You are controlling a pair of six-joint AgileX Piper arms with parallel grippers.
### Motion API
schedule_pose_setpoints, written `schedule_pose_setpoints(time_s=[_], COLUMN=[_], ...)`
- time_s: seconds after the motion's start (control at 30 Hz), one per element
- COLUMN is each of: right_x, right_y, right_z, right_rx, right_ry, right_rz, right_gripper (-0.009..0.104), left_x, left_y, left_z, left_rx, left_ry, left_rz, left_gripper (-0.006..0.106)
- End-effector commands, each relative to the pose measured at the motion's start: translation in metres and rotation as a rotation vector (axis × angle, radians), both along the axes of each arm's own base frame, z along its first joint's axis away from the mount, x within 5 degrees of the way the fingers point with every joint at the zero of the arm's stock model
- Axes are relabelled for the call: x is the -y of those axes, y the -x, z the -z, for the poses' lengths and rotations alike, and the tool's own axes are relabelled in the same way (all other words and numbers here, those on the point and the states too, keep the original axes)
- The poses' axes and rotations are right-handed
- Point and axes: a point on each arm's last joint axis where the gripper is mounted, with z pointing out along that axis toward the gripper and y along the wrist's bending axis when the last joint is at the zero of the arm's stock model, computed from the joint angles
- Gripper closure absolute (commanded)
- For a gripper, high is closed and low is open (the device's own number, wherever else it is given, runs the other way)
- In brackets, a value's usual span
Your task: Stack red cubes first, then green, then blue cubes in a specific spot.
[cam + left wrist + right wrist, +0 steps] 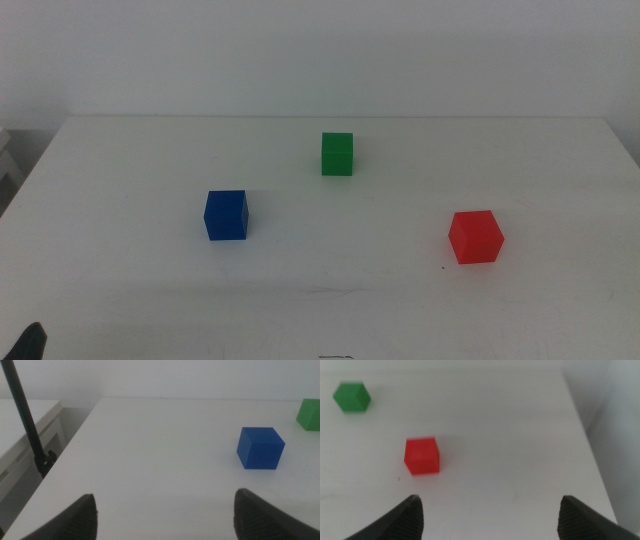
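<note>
At the near edge, left gripper waits and right gripper moves, both w/ jaws spread wide, nothing between them: left gripper [162, 515] near the table's [120, 300] front-left corner, right gripper [490, 517] by the front-right. Red cube [475, 237] sits nearest, on the right side, ahead of the right gripper. Blue cube [226, 215] sits slightly farther, left of centre. Green cube [337, 154] is farthest back, approx. mid-table. All 3 well apart, flat on the white top, none stacked.
</note>
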Motion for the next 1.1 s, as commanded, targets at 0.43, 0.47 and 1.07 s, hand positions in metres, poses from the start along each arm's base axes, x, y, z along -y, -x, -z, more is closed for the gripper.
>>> schedule_pose_setpoints(time_s=[0.43, 0.47, 1.07], right_x=[-0.027, -0.033, -0.103], right_y=[-0.094, -0.103, -0.25], right_z=[-0.056, -0.055, 0.02], right_rx=[-0.364, -0.381, -0.683], right_ry=[0.001, 0.005, 0.032], right_rz=[-0.169, -0.194, -0.19], right_gripper=[0.022, 0.022, 0.017], left_x=[0.001, 0.001, 0.001], left_y=[0.0, 0.0, 0.0], left_z=[-0.009, -0.009, -0.009], left_rx=[0.103, 0.103, 0.103], left_ry=[0.006, 0.006, 0.007], left_rz=[0.006, 0.006, 0.006], left_gripper=[0.007, 0.007, 0.007])
